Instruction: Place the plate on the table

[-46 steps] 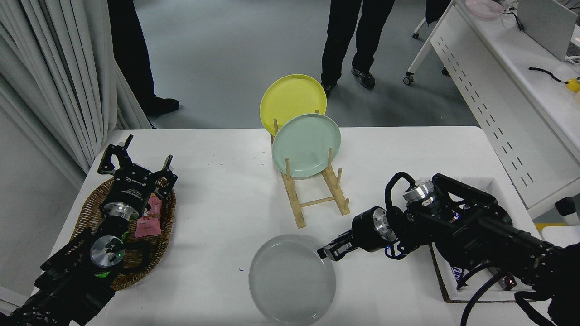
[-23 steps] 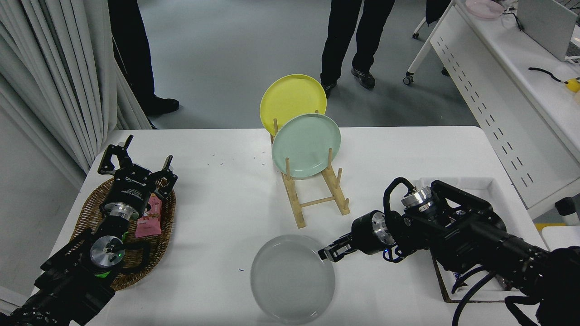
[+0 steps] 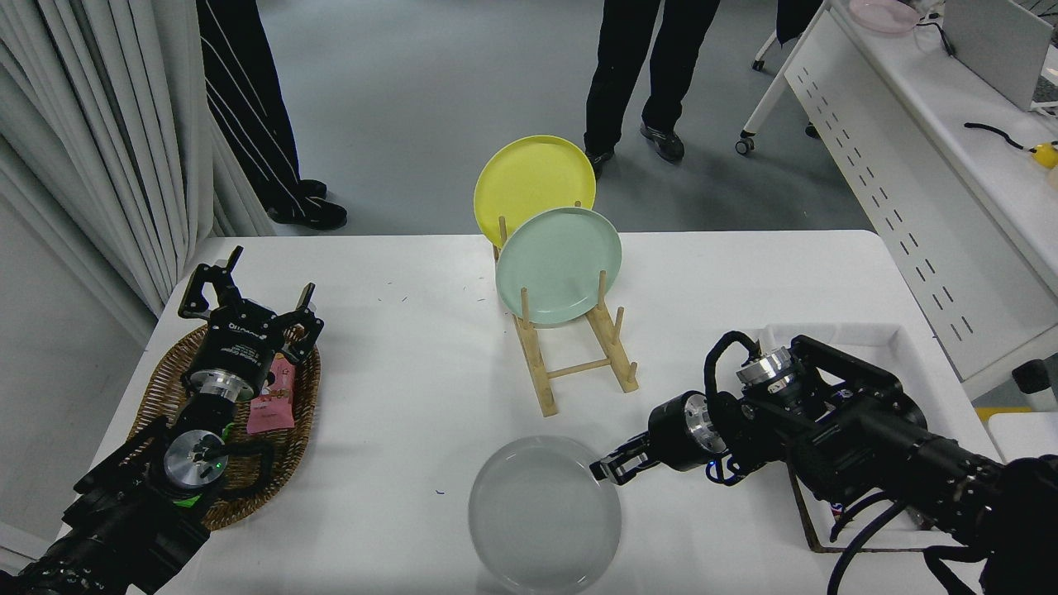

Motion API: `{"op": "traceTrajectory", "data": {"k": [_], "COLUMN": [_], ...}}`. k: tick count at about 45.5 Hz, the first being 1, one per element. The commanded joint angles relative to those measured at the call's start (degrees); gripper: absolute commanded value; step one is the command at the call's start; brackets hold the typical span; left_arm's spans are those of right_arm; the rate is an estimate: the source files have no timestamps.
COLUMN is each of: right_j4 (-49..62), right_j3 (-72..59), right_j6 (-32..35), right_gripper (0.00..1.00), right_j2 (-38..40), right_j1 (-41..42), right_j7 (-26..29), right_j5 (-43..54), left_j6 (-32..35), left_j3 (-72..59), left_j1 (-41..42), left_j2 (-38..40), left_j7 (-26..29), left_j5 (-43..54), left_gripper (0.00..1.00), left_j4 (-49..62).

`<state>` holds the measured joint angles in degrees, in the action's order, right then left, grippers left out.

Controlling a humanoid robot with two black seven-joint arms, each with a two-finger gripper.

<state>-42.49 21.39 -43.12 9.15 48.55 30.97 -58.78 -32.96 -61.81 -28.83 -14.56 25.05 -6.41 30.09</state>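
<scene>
The light grey plate [image 3: 544, 514] lies about flat, low over the white table [image 3: 397, 364] near its front edge. Whether it rests on the surface or hovers just above it cannot be told. My right gripper [image 3: 607, 469] reaches in from the right and is shut on the plate's upper right rim. My left gripper [image 3: 248, 289] is parked over the wicker basket at the left, with its fingers spread open and nothing between them.
A wooden rack [image 3: 570, 347] behind the grey plate holds a mint green plate [image 3: 559, 264] and a yellow plate [image 3: 529, 178] upright. The wicker basket [image 3: 165, 388] holds a pink packet [image 3: 273, 405]. A white tray [image 3: 901, 347] sits under my right arm. People's legs stand beyond the far edge.
My right gripper and the grey plate have shifted together slightly right and toward the front edge. A person at the far left has shifted their legs. The left arm is unchanged.
</scene>
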Motion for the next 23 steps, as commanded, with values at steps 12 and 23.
{"op": "traceTrajectory", "data": {"k": [12, 23], "right_j4": [0.0, 0.0], "right_j3": [-0.4, 0.1], "right_j6": [0.1, 0.3], "right_gripper": [0.0, 0.0], "right_j2": [0.9, 0.8], "right_j1": [-0.2, -0.2], "right_j7": [0.1, 0.0], "right_j5": [0.8, 0.9], "left_j6": [0.0, 0.0], "left_j3": [0.0, 0.0], "left_j1": [0.0, 0.0], "left_j2": [0.1, 0.1], "left_j7": [0.0, 0.0], "left_j5": [0.0, 0.0], "left_gripper": [1.0, 1.0], "left_j4": [0.0, 0.0]}}
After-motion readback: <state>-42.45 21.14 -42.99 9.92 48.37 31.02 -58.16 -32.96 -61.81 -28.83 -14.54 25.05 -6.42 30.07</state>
